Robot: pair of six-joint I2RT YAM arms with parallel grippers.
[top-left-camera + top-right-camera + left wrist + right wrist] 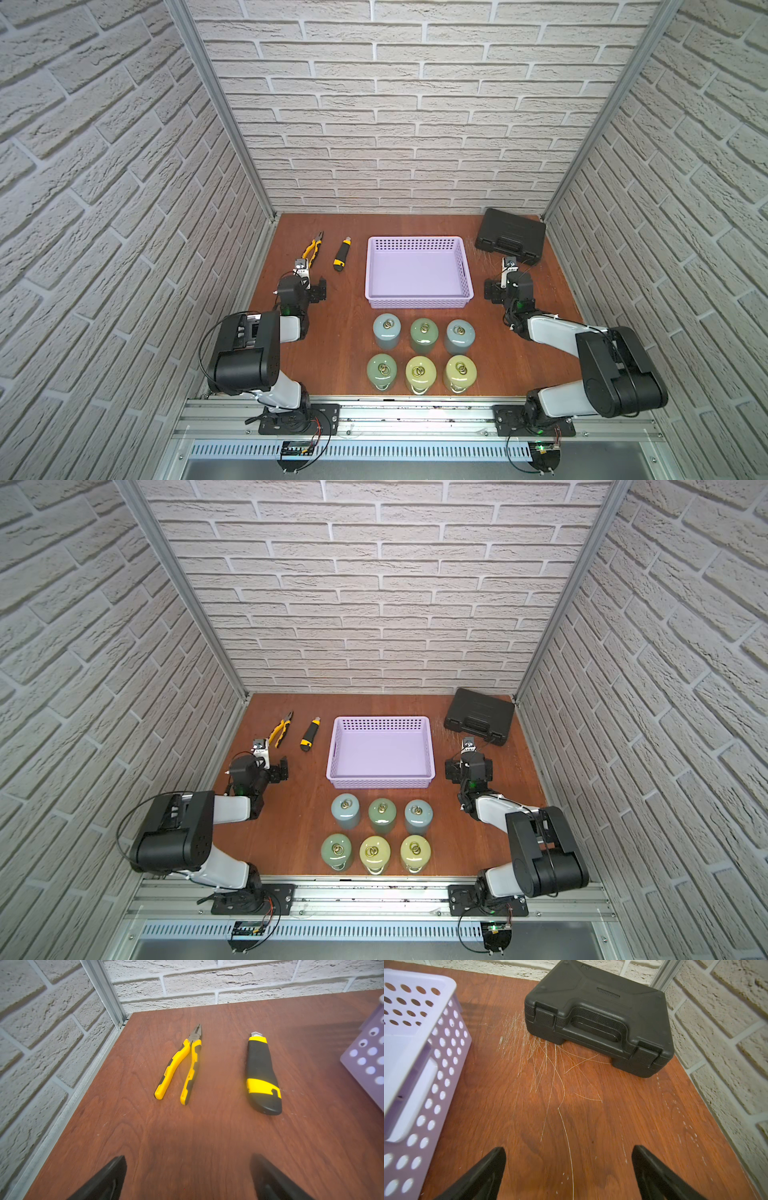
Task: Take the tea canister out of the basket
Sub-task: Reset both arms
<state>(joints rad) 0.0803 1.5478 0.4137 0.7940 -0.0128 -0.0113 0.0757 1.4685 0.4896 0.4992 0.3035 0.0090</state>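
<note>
Six tea canisters (423,334) stand upright in two rows of three on the tabletop (340,332), just in front of the lavender basket (419,300) and outside it. The left tool (188,1167) hangs over bare wood, jaws spread wide and gripping nothing, with pliers (180,1064) and a utility knife (261,1072) lying ahead of it. The right tool (569,1153) is likewise wide open and empty, beside the basket and facing the black case (598,1012).

Six tea canisters (423,335) on the one worktop (340,340), in two rows of three; one lavender basket (419,299); one pair of pliers (312,248); one utility knife (342,254); one black hard case (511,235); two hands, the left hand (188,1156) and the right hand (569,1147).
</note>
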